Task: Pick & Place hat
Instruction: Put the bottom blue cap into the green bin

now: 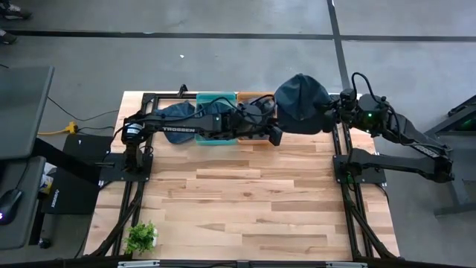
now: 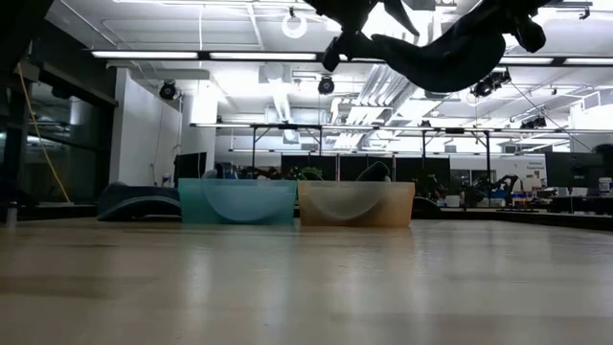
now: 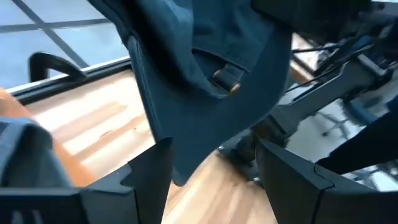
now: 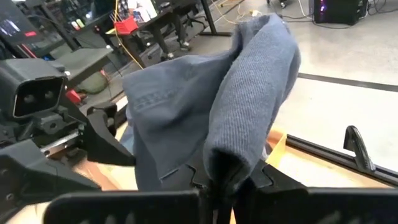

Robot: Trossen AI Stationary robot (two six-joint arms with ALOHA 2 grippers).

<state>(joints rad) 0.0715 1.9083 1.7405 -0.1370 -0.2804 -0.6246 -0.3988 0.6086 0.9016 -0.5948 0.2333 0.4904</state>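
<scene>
I count two bins on the far tabletop (image 1: 245,193), a teal bin (image 2: 237,202) and an orange bin (image 2: 356,203). My right tool (image 4: 225,177) is clamped on the hat (image 1: 300,103), held aloft by the orange bin. The low view shows a second hat (image 2: 137,201) lying left. My left tool (image 3: 211,171), fingers apart, reaches toward the raised hat.
</scene>
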